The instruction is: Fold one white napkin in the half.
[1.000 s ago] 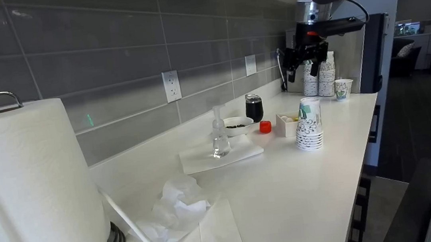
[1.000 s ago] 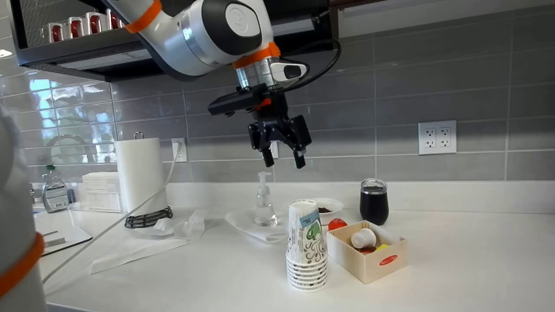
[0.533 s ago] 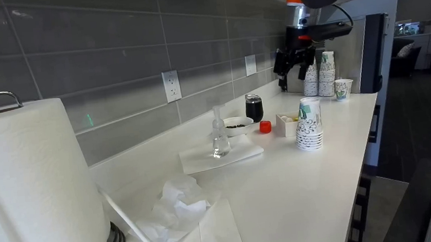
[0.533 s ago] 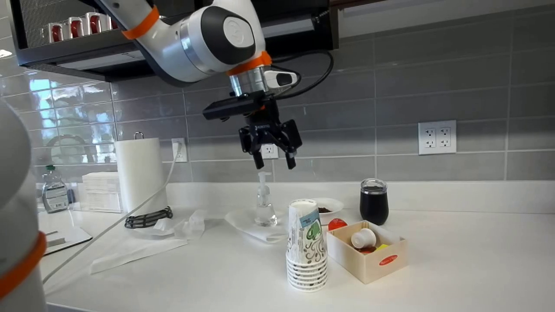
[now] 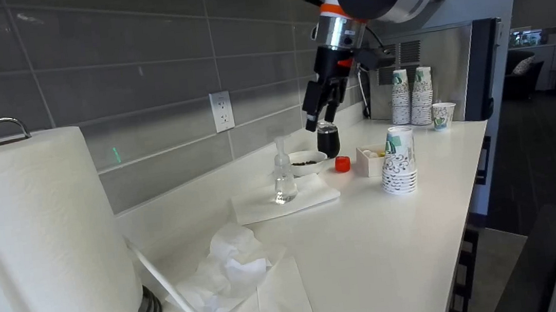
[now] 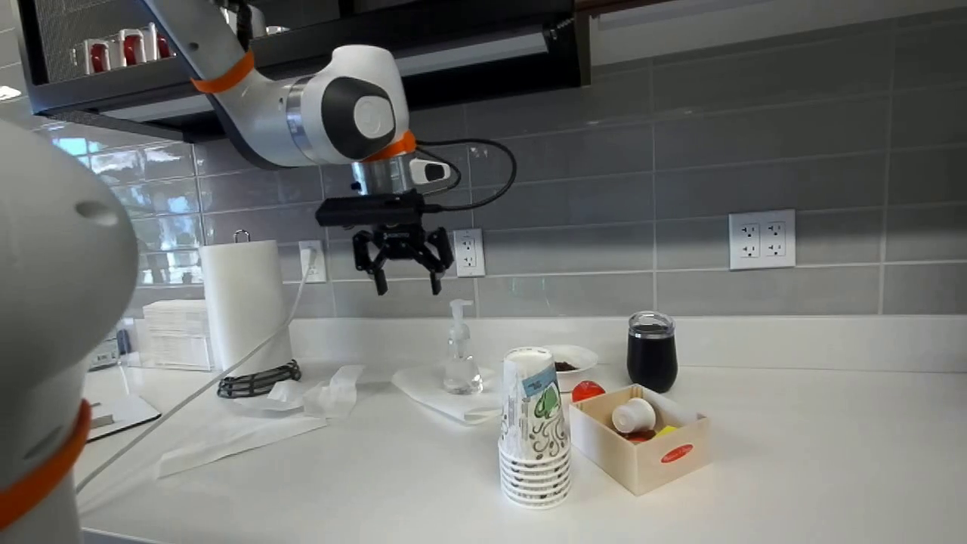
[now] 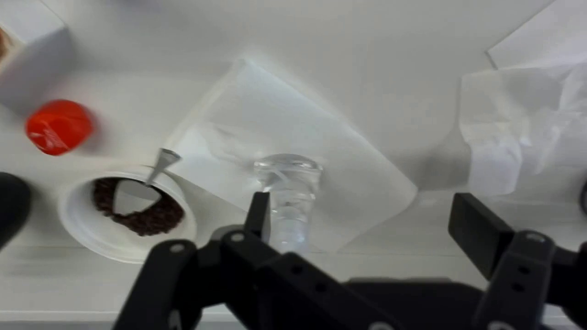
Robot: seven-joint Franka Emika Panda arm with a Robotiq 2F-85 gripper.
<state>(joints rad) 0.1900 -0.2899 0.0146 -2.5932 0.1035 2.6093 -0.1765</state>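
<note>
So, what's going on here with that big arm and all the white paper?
A robot arm has some folding to do. Right now its pincer hangs open above the counter, holding nothing. Down there, a clear pump bottle stands on a white napkin; nearer the paper towel roll lie crumpled white paper and a flat white sheet. One napkin is to be folded in half, but I can't tell which.

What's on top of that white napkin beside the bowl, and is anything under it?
A clear pump bottle stands upright on the white napkin. Whatever may lie between it and the counter is covered; no view shows the underside.
</note>
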